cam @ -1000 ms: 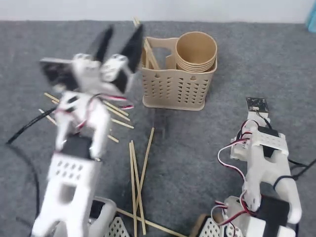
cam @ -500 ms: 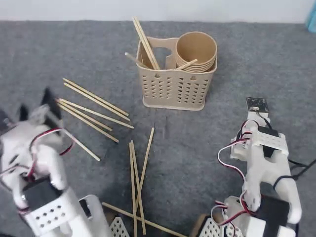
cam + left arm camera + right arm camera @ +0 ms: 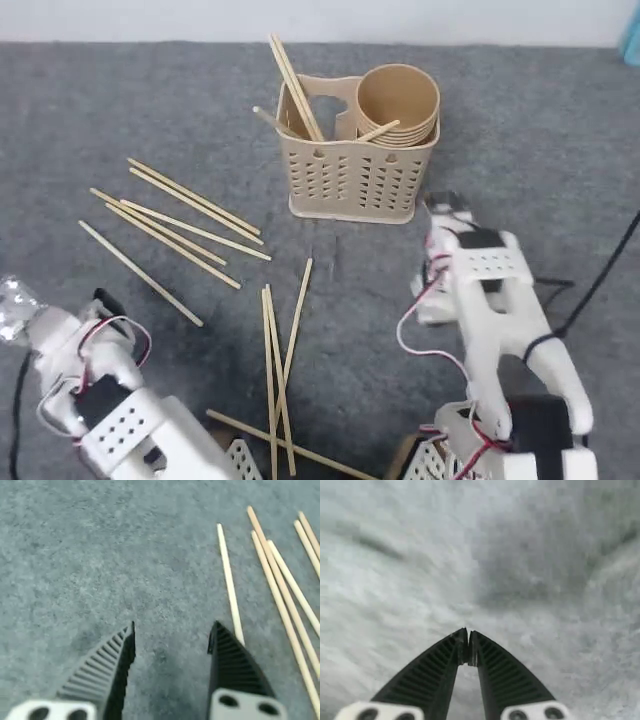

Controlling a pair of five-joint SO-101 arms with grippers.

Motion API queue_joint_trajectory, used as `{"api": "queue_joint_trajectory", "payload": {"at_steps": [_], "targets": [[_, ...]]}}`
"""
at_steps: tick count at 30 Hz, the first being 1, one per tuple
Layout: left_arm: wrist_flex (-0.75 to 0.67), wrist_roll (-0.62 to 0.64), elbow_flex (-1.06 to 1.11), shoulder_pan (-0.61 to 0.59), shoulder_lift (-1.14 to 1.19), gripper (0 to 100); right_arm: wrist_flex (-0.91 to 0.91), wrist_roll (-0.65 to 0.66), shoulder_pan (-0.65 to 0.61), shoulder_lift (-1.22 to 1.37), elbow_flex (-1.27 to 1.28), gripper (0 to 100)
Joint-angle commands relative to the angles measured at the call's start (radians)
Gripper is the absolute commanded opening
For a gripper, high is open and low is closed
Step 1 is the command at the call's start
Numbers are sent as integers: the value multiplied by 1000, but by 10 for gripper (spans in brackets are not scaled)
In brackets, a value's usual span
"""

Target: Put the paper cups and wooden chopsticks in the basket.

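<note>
A beige basket (image 3: 350, 175) stands at the back middle of the grey carpet. A stack of paper cups (image 3: 398, 100) sits in it, with several wooden chopsticks (image 3: 293, 78) leaning inside. Loose chopsticks lie to its left (image 3: 185, 222) and in front of it (image 3: 278, 345). My left arm (image 3: 95, 375) is low at the front left; its gripper (image 3: 172, 635) is open over bare carpet, beside one chopstick (image 3: 229, 580). My right arm (image 3: 485, 275) stands just right of the basket's front, its gripper (image 3: 468, 637) shut on nothing above the carpet.
One more chopstick (image 3: 295, 447) lies slanted at the front edge between the two arm bases. Cables (image 3: 600, 280) trail from the right arm. Open carpet spreads to the far left and far right of the basket.
My left arm has pulled back from beside the basket to the front left corner. My right arm has swung left, closer to the basket.
</note>
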Motion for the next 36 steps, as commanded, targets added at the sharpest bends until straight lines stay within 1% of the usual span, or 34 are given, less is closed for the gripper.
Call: {"api": "queue_joint_trajectory", "payload": {"at_steps": [1, 5, 7, 8, 10, 13, 16, 18, 22, 26, 34, 36], "targets": [[-14, -11, -1, 14, -38, 228, 35, -133, -128, -36, -153, 17], [-15, -9, 1, 14, -41, 228, -22, -270, -311, -36, -207, 20], [-15, -9, 4, 11, -44, 228, -81, -301, -378, -35, -212, 20], [-15, -9, 7, 9, -48, 228, -117, -304, -392, -35, -212, 20], [-17, -9, 7, 9, -48, 228, -194, -319, -398, -27, -210, 21], [-17, -9, 4, 9, -41, 228, -302, -393, -404, 21, -230, 21], [-14, -14, 2, 14, -40, 228, -355, -443, -435, 122, -276, 22], [-11, -14, 2, 14, -40, 228, -358, -471, -463, 208, -324, 31], [3, -14, -5, 15, -38, 230, -360, -482, -473, 378, -433, 91], [-2, -14, -4, 15, -40, 230, -354, -483, -473, 493, -529, 93], [-2, -12, -2, 17, -43, 231, -351, -483, -476, 595, -582, 95], [3, -12, -2, 38, -44, 231, -325, -483, -486, 595, -586, 95]]}}
